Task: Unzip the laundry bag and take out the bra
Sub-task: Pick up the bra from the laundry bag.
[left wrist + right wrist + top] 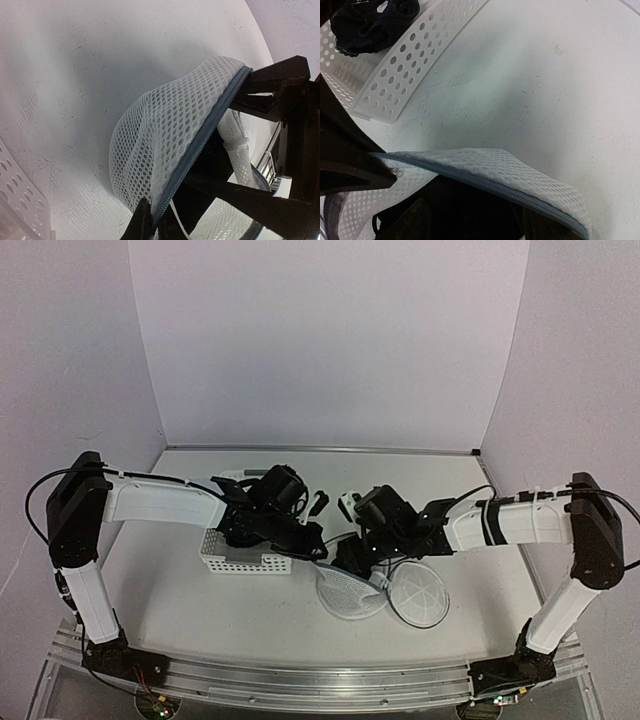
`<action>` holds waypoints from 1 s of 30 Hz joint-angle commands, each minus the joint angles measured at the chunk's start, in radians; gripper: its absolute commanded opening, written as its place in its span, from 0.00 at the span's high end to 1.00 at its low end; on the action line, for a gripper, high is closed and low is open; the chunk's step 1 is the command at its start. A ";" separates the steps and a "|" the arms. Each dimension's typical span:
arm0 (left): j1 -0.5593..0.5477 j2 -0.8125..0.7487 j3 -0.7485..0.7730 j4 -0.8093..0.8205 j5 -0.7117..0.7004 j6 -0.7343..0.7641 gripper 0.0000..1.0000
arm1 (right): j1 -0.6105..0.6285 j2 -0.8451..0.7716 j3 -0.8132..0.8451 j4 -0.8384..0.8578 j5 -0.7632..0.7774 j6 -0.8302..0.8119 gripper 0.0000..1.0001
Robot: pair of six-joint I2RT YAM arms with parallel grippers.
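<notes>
My left gripper is clamped on the rim of the laundry bag. My right gripper, spread and empty, is nearer. The bra appears to lie just ahead between its fingers.

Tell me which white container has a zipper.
The white mesh laundry bag; a grey zipper edges it. The white perforated plastic basket has none.
</notes>
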 commanded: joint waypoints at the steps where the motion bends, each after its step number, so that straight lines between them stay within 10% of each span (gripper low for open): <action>1: -0.002 -0.020 0.000 0.034 0.010 -0.008 0.94 | -0.004 0.034 0.054 0.063 0.053 -0.027 0.29; 18: -0.002 -0.024 -0.014 0.035 0.005 -0.009 0.94 | -0.004 0.173 0.010 0.152 0.016 0.000 0.26; 30: -0.002 -0.018 -0.015 0.034 0.007 -0.012 0.94 | -0.003 0.147 -0.037 0.194 0.018 0.016 0.98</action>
